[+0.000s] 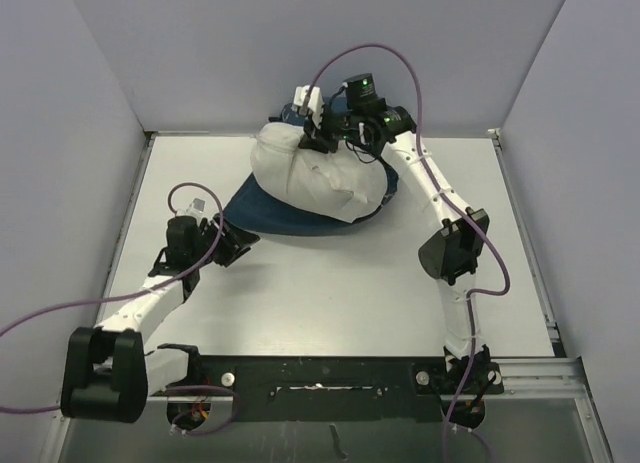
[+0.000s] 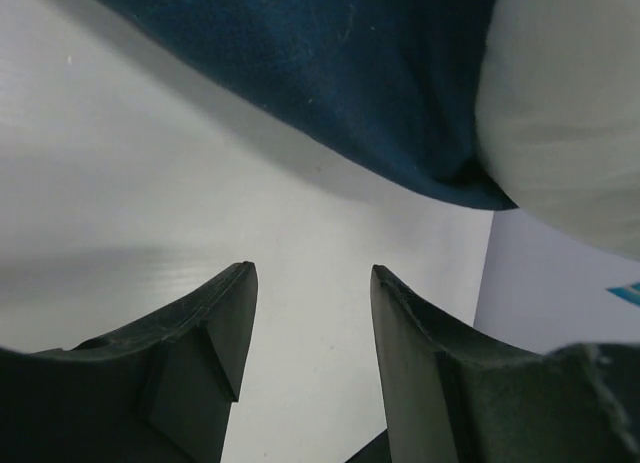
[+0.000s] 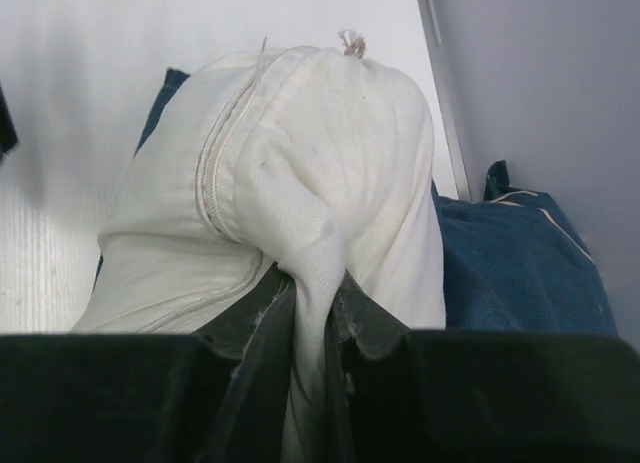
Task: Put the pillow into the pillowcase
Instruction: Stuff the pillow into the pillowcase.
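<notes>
1. Your right pincer (image 3: 312,308) is clenched on a pinched fold of the pillow (image 3: 320,153). In the right wrist view the white cloth runs down between the two dark fingers (image 3: 245,353), squeezed narrow.
2. From above, that grip sits at the pillow's far end, close to the back wall (image 1: 330,43).
3. The pillow lies lumpy across the far middle of the table (image 1: 330,293), on top of the pillowcase (image 1: 278,217). Navy cloth shows from under its near-left side and again behind its far end, right beside the right pincer.
4. Nearly all of the pillow you can see is bare white. Whether any part of it sits inside the pillowcase cannot be told from these views.
5. Your left pincer (image 2: 310,273) is released: its fingers stand apart with only bare table between them, and it holds nothing.
6. It sits low over the table, near the pillowcase's near-left edge but not touching the cloth. In the left wrist view the navy edge lies ahead of the fingertips, and the pillow bulges at the upper right.
</notes>
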Controlling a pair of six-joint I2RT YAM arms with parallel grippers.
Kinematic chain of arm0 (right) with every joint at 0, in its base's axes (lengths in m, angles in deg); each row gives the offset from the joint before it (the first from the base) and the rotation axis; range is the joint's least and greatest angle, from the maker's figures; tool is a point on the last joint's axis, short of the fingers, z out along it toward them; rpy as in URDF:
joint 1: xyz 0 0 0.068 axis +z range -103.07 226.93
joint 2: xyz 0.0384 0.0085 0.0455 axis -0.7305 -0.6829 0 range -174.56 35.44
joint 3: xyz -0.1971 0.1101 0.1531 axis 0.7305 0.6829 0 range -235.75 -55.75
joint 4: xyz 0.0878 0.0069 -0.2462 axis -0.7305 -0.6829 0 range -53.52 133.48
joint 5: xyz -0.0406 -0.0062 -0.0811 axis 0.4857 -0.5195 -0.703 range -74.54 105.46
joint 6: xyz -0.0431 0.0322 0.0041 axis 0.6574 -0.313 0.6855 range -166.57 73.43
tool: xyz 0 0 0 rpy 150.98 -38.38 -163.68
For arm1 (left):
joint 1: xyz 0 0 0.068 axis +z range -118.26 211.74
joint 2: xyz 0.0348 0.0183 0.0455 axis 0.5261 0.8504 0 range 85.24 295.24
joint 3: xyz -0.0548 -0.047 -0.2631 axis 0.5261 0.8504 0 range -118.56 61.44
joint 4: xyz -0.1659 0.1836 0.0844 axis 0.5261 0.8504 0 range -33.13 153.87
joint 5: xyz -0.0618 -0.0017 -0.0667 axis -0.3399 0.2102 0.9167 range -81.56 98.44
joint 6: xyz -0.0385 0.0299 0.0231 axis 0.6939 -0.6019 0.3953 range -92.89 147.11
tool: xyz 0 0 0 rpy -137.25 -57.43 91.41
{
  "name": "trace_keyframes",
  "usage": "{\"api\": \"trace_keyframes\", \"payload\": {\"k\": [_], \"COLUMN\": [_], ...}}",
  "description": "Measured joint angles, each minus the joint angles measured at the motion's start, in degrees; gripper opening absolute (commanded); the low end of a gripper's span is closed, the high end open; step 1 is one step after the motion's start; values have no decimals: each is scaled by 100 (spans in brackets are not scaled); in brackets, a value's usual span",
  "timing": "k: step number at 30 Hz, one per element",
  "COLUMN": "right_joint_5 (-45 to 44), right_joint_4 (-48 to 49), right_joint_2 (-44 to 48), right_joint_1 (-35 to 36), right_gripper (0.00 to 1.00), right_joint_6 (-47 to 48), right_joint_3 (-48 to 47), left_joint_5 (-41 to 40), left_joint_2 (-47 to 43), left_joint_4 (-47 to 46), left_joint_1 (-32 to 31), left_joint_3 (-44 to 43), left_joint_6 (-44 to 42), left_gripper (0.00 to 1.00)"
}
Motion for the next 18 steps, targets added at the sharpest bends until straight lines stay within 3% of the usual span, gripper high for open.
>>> {"api": "trace_keyframes", "payload": {"k": [7,13,18], "right_joint_5": [446,562,599], "right_joint_4": [61,111,122], "right_joint_2": [-37,-39,-39], "right_joint_1": [-348,-387,-396], "right_gripper": [0,0,0], "right_joint_6": [-695,-946,-1049], "right_joint_3": [-643,-625,-616], "left_joint_5": [79,-643,-1187], "left_joint_2": [1589,2275,2739], "left_joint_4": [-1904,-2859,-3543], "left_joint_1": [-378,-1344,-1749], "left_joint_3": [-232,-1067,-1314], "left_joint_6": [713,1119,1300], "left_gripper": [59,59,59]}}
